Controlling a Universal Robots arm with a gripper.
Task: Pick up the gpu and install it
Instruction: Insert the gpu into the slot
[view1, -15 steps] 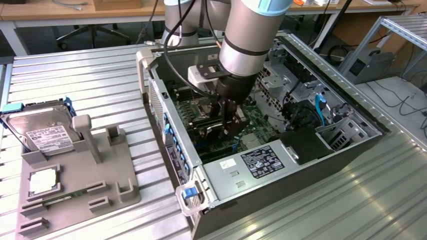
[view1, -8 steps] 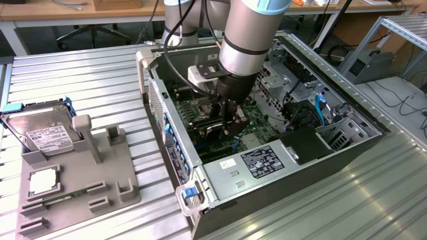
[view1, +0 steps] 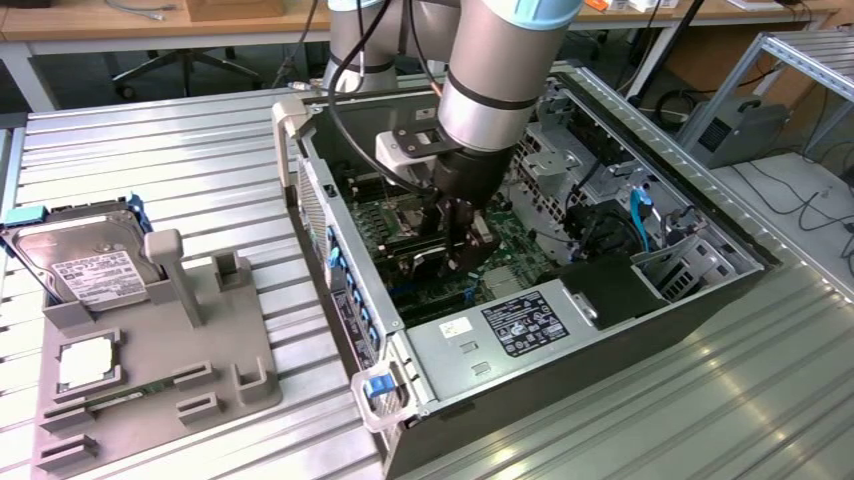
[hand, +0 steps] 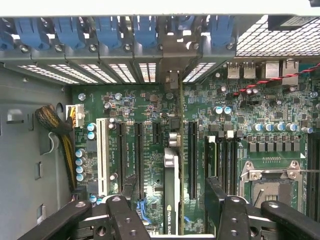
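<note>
The gpu (hand: 172, 160) stands edge-on in a motherboard expansion slot. Its pale metal end bracket (hand: 172, 80) reaches up to the rear slot openings of the PC case (view1: 534, 345). My gripper (hand: 172, 189) straddles the card from above, open, with a dark finger (hand: 134, 187) on one side and another finger (hand: 214, 192) on the other. A gap shows between each finger and the card. In the exterior view my gripper (view1: 450, 245) reaches down into the open case over the motherboard (view1: 514, 265), and it covers the card there.
Black expansion slots (hand: 191, 160) flank the card, and the CPU socket (hand: 270, 177) lies close by. Blue bracket latches (hand: 105, 30) line the case rear. On the exterior view's left, a grey fixture tray (view1: 160, 375) carries a silver hard drive (view1: 87, 268) and a RAM stick (view1: 120, 398).
</note>
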